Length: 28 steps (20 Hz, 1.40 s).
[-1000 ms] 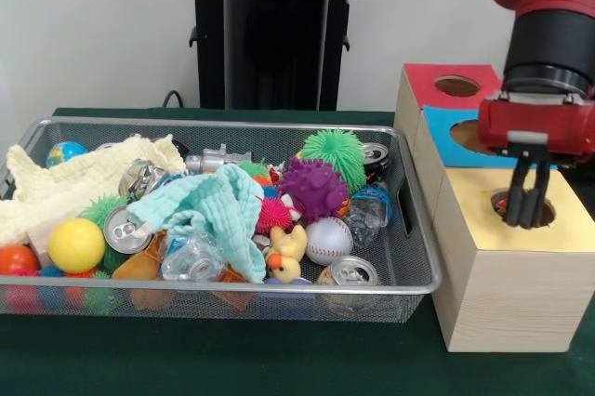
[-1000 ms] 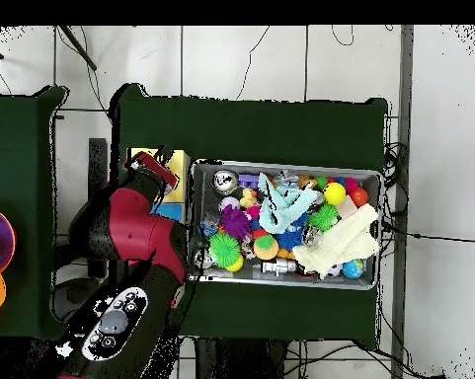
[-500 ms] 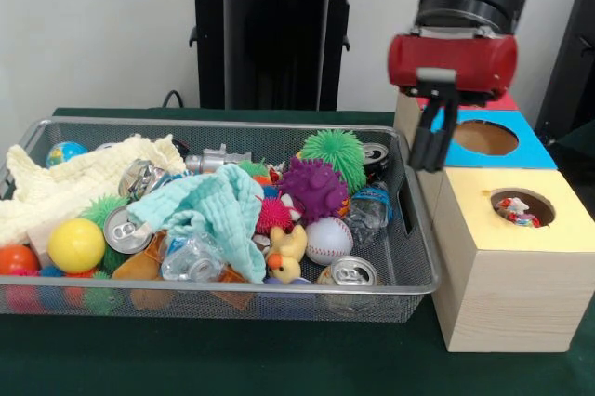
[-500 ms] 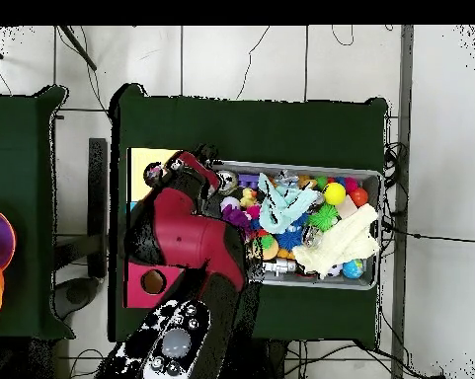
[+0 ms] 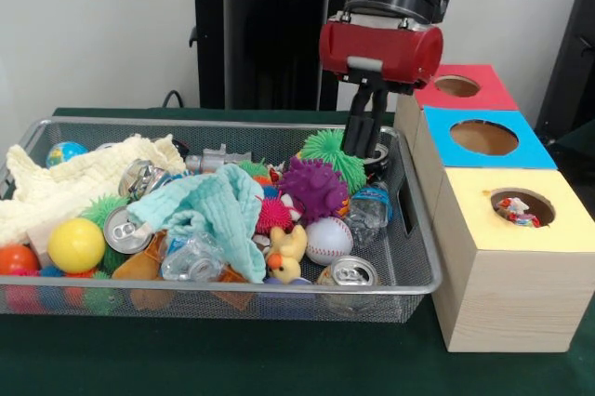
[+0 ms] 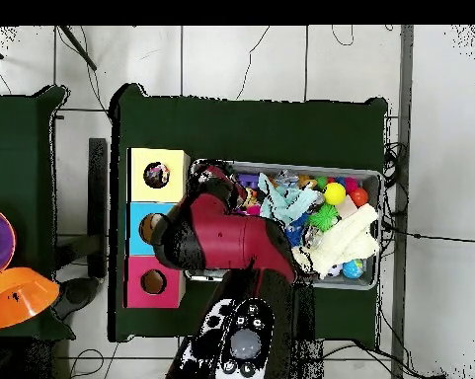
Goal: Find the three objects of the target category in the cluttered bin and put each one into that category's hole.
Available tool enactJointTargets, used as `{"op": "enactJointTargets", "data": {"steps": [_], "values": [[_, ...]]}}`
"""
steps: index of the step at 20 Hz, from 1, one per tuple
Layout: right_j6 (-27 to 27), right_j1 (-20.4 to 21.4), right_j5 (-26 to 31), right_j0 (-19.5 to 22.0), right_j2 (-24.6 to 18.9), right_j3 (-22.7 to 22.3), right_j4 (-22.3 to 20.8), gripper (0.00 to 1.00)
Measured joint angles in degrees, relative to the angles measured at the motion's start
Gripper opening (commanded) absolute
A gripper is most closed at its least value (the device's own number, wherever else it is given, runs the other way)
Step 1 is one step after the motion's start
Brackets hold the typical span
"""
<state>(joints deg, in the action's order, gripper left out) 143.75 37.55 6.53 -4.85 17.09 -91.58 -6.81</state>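
Bin of wire mesh, the landmark for all positions below, sits on a green table and is filled with mixed clutter. Beside the bin's end wall stands a row of three wooden boxes: a yellow-topped box nearest the camera in the front view, a blue-topped box behind it, and a red-topped box farthest back, each with a round hole in its lid. A small object is visible inside the yellow box's hole.

Gripper hangs over the bin's corner nearest the boxes, its two dark fingers drawn close together with nothing between them, seen in the front view against a green spiky ball and a can.

Within the bin: a purple spiky ball, a baseball, a yellow rubber duck, a second can against the front wall, a teal cloth near the middle, a cream cloth and a yellow ball toward the end away from the boxes.
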Motion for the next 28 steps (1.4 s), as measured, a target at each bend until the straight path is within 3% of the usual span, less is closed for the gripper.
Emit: {"op": "enactJointTargets", "data": {"steps": [3,9,21,22,28], "values": [[0.0,-0.2,0.8,-0.2,-0.9,0.1,-5.7,0.0],[0.0,-2.9,-0.6,-1.9,-1.2,0.9,-11.5,0.0],[0.0,-8.5,-8.9,-1.7,-1.7,1.3,-17.5,0.0],[0.0,-8.8,-9.1,-1.6,-1.8,1.3,-18.1,1.0],[0.0,-8.9,-9.1,-0.9,-2.1,1.3,-21.7,1.0]]}}
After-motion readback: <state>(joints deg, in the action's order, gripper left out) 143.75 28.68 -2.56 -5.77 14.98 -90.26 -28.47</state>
